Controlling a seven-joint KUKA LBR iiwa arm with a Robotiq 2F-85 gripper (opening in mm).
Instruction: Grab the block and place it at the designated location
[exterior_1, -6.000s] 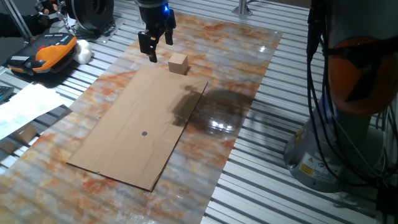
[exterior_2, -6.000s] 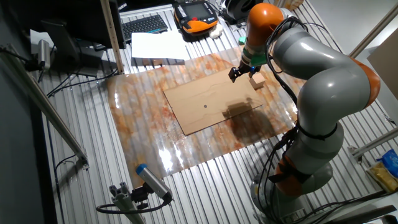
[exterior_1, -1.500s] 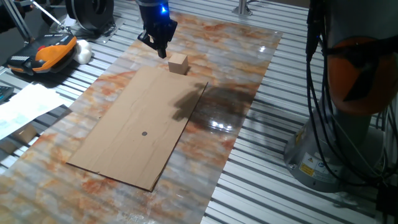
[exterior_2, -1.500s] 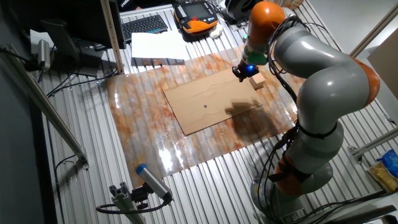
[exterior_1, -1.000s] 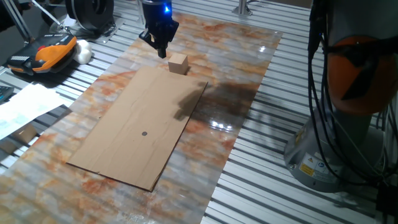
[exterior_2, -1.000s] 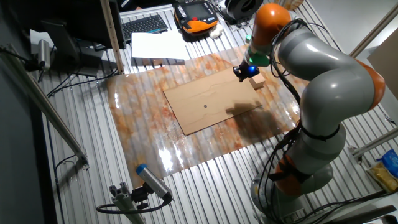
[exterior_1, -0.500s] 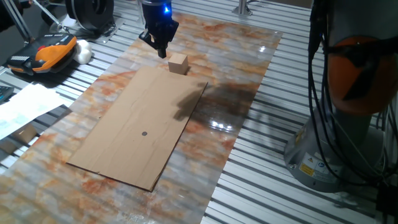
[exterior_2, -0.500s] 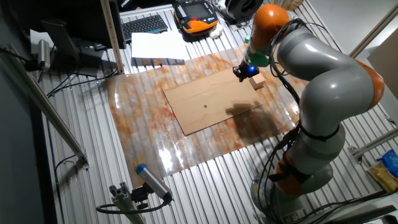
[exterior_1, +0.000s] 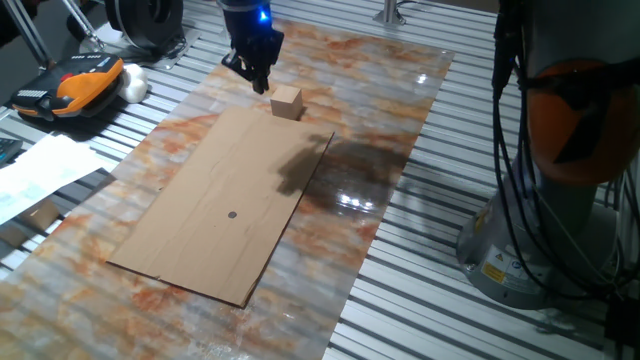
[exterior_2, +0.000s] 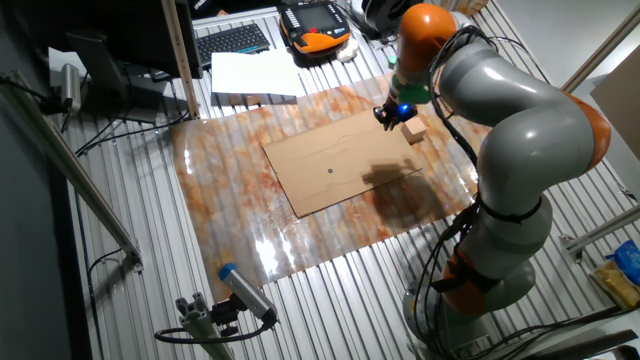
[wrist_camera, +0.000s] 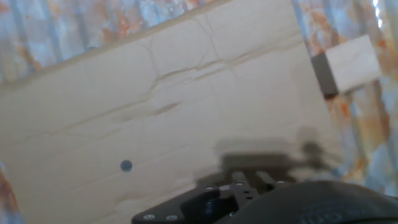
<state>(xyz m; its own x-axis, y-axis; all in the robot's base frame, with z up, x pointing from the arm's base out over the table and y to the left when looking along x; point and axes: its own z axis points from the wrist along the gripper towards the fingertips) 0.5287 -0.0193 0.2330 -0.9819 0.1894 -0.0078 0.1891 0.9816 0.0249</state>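
The small light-tan wooden cube (exterior_1: 287, 102) is seen on the marbled orange-grey table (exterior_1: 400, 110), just beyond the far edge of the flat brown cardboard sheet (exterior_1: 225, 200). The end effector (exterior_1: 257, 80) is poised just left of it, fingers drawn narrow, nothing held. Opening and centring over the cube is advised before descent. The dark dot (exterior_1: 232, 214) is well apart. No writing can be read.

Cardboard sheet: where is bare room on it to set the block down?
Nearly all the cardboard sheet is bare; only the dot marks it, with open board on every side. The crowded spot is off its far corner, where the block sits with the tool beside it.
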